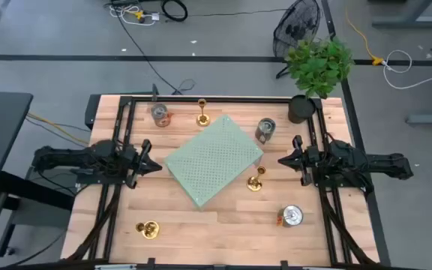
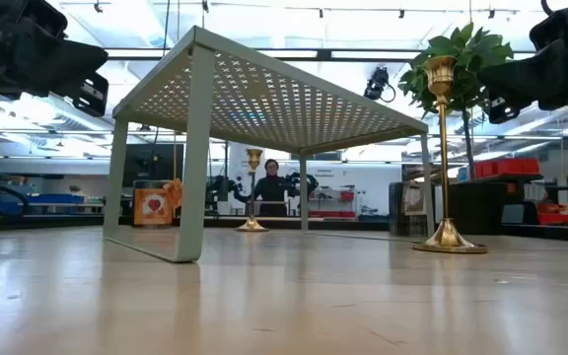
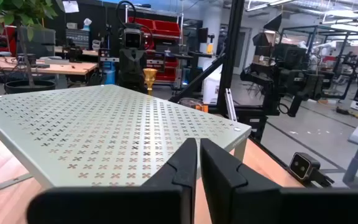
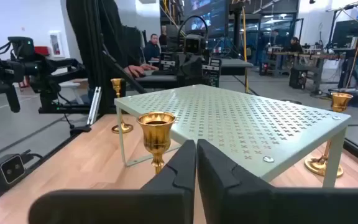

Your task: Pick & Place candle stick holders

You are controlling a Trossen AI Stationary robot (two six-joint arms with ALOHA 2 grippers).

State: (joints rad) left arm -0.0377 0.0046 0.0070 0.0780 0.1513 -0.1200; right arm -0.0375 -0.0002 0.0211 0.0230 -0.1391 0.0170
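Left hand (image 1: 158, 166) and right hand (image 1: 281, 160), both pressed together and empty, flank the green rack (image 1: 213, 160); three candle holders (image 1: 255, 181) stand untouched

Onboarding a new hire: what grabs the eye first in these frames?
The pale green perforated metal shelf standing skewed at the table's centre. Then three shiny brass candle stick holders: one at the far edge, one by the shelf's right corner, one near front left. Left gripper and right gripper flank the shelf, shut.

left claw (image 3: 197, 163) shut | before green perforated rack (image 3: 104, 134) | 1 gold holder (image 3: 150, 79) beyond
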